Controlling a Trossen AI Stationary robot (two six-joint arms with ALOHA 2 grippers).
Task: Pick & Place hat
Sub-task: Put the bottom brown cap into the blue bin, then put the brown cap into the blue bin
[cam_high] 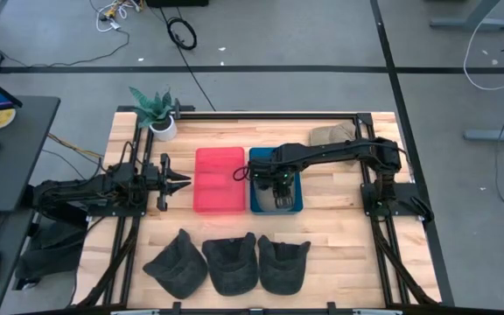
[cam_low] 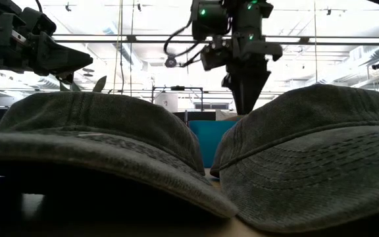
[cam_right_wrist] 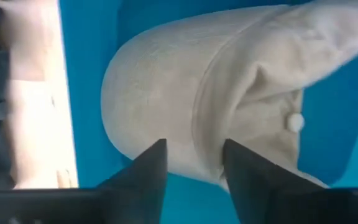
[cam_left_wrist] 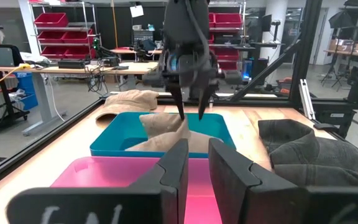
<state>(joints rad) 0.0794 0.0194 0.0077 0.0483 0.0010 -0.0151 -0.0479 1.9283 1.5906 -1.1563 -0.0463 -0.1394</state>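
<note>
A tan hat [cam_right_wrist: 185,93] lies crumpled in the blue bin [cam_high: 254,184], resting on the bin's floor and leaning on its wall [cam_left_wrist: 166,134]. My right gripper [cam_left_wrist: 191,115] points straight down over it, open, with its fingertips just at the top of the hat's crown [cam_right_wrist: 194,149]. My left gripper [cam_high: 182,182] waits at the table's left, level and open, pointing toward the bins. A second tan hat [cam_high: 331,134] lies on the table behind the blue bin. My right gripper stands open over the hat's crown [cam_left_wrist: 173,124], coming from above with its fingers pointing down. Whether its fingertips touch the cloth, I cannot tell. The hat lies in the bin and does not hang from the fingers.
A pink bin [cam_high: 219,179] stands next to the blue one on its left. Three dark grey hats [cam_high: 230,262] lie in a row near the table's front edge. A potted plant [cam_high: 157,109] stands at the far left corner.
</note>
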